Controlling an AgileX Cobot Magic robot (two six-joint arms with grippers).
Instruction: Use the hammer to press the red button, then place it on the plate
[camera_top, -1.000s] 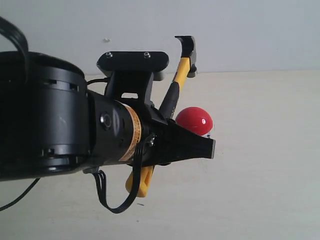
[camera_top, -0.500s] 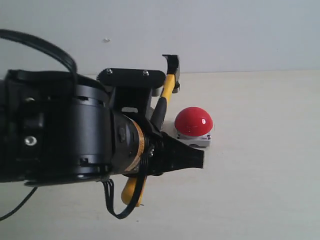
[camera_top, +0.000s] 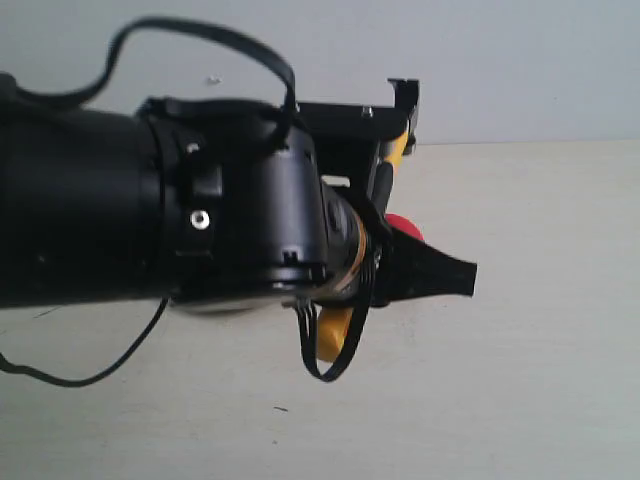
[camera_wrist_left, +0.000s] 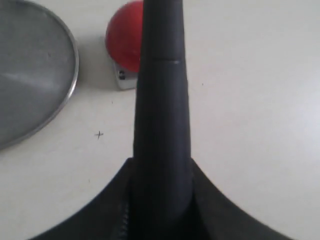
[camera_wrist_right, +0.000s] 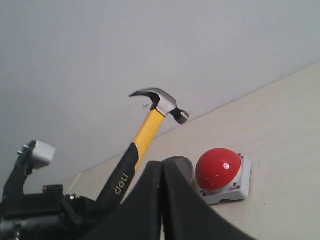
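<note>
My left gripper (camera_wrist_left: 161, 167) is shut on the black grip of the hammer (camera_wrist_left: 161, 90). In the exterior view the hammer (camera_top: 397, 150) stands steeply, its dark head up against the wall, and the left gripper (camera_top: 405, 275) covers most of the red button (camera_top: 406, 227). The right wrist view shows the hammer (camera_wrist_right: 150, 125) raised over the table to the side of the red button (camera_wrist_right: 218, 168). The plate (camera_wrist_left: 30, 75) lies beside the button (camera_wrist_left: 125, 35). My right gripper (camera_wrist_right: 161, 167) is shut with nothing in it, high and apart from the button.
The left arm's bulky black body (camera_top: 150, 200) with a looping cable (camera_top: 330, 350) fills the left half of the exterior view. A pale wall (camera_top: 520, 60) rises behind the beige table (camera_top: 540, 380). A thin cable (camera_top: 90, 375) hangs from the arm at the left.
The left arm has swung right with the hammer. The hammer head has shifted right and slightly up, and the gripper now hides most of the red button.
</note>
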